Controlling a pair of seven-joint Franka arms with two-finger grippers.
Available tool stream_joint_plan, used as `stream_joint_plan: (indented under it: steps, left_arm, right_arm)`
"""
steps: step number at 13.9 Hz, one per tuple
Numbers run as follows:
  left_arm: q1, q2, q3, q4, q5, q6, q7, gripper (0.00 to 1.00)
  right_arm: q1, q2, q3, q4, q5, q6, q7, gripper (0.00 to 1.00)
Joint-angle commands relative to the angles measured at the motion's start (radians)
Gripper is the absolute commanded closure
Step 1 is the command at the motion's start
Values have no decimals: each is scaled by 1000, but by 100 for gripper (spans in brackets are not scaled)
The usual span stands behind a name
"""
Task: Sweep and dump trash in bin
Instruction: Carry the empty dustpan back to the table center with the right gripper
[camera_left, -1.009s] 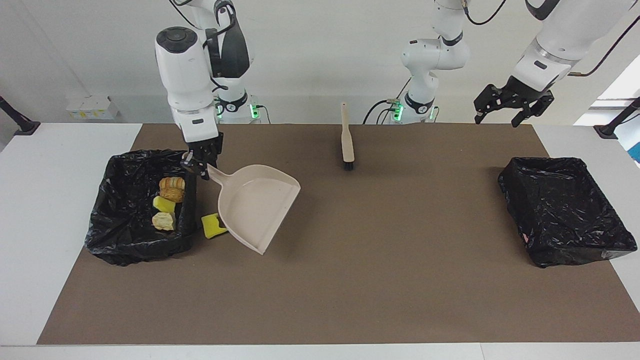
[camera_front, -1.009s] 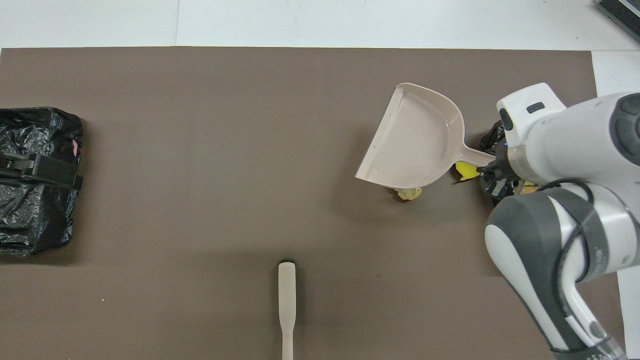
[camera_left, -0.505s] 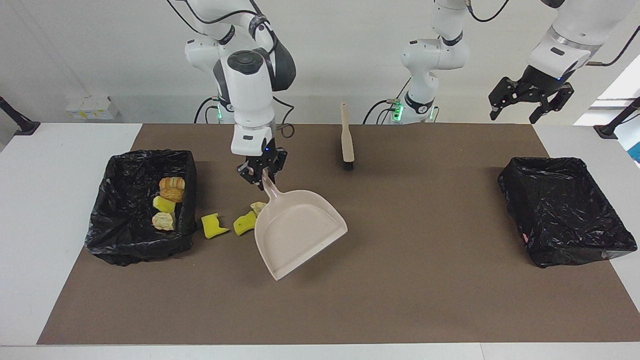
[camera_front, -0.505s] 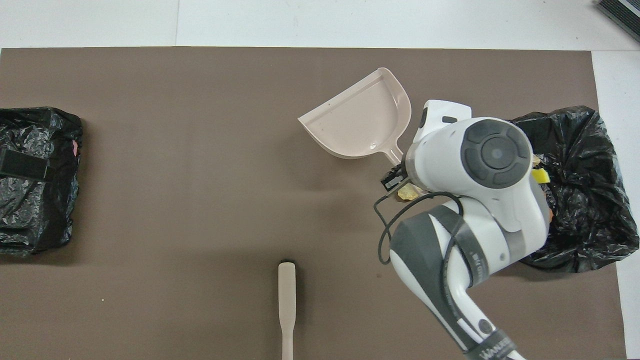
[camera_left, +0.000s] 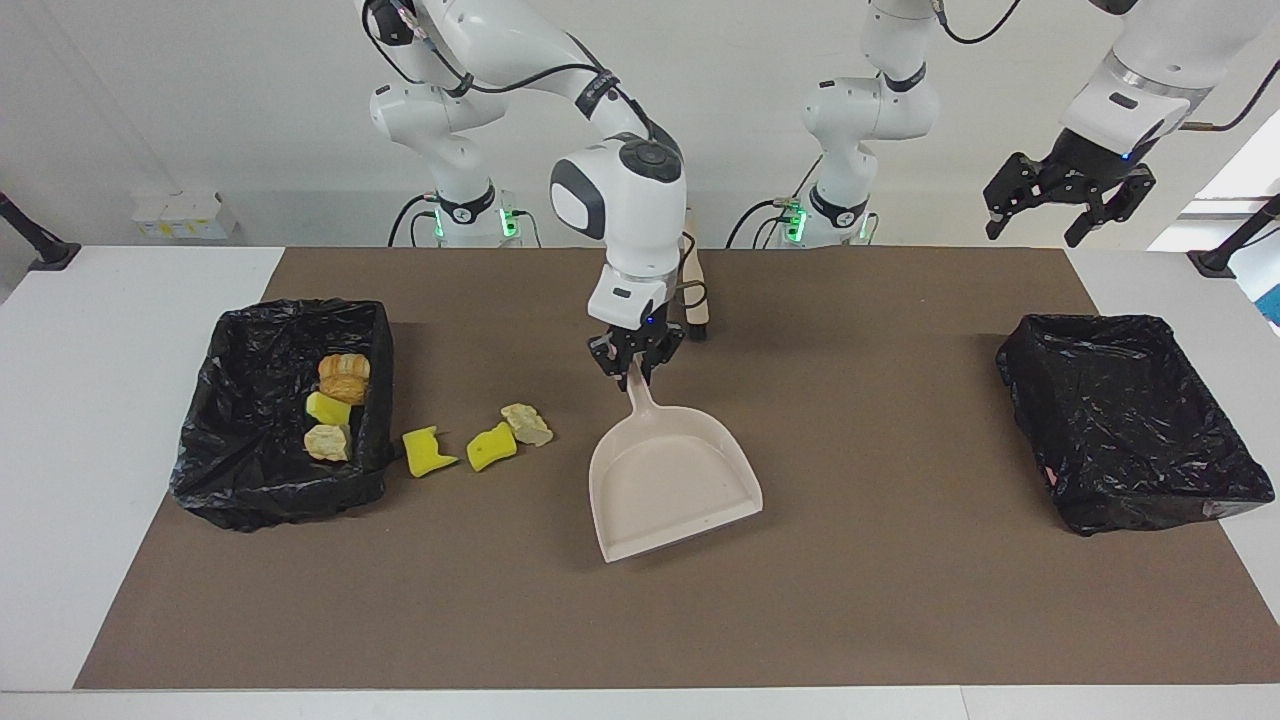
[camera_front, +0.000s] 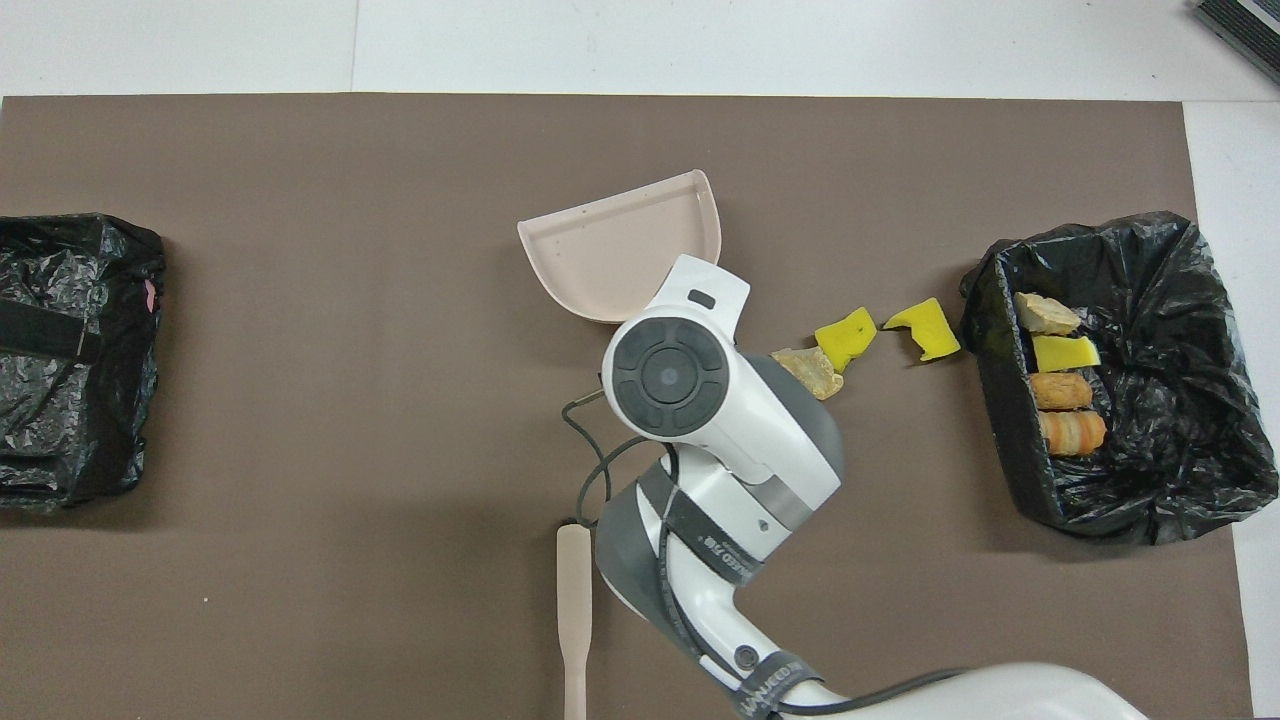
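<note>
**Right gripper clamped on the dustpan handle**

Right gripper (camera_left: 636, 368) grips the handle of the dustpan (camera_left: 672, 485) over the middle of the mat (camera_left: 850, 600), fingers closed on the handle's tip; the pan hangs below it, mouth pointing away from the robots. Toward the right arm's end from this gripper, three bits of trash (camera_left: 526, 424) lie loose on the mat: a beige lump closest, then two yellow chunks (camera_left: 490, 446). Just beside the last chunk stands the bin (camera_left: 240, 490), with four more bits inside (camera_front: 1060, 390). A brush (camera_front: 574, 620) lies near the gripper, on the robots' side. Left gripper (camera_left: 1067, 205) waits, fingers apart, raised near a second bin (camera_left: 1130, 420).
</note>
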Motion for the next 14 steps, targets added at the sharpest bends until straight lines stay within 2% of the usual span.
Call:
stream_joint_plan:
  steps: [1, 3, 5, 8, 9, 11, 14]
  left_arm:
    - [-10, -13, 6, 9, 19, -10, -2, 0]
    - [-11, -22, 5, 5, 19, -11, -2, 0]
    - [-11, -27, 5, 2, 16, -12, -5, 0]
    - [-13, -28, 5, 0, 16, -3, -4, 0]
    - [-13, -28, 5, 0, 16, 0, -4, 0]
    - [-10, -30, 6, 0, 16, -14, 1, 0]
    - [-10, -30, 11, 0, 18, -11, -5, 0]
  right_arm:
    - [57, 126, -9, 142, -57, -29, 158, 100]
    - [85, 178, -6, 199, -55, -42, 269, 100]
    - [120, 214, -9, 209, -57, -39, 341, 100]
    - [119, 231, -3, 206, -49, -23, 383, 100]
    - [110, 231, -3, 200, -58, -17, 375, 1]
    - [99, 217, -3, 201, -46, 16, 368, 0]
    - [60, 173, 1, 189, -23, -6, 360, 0]
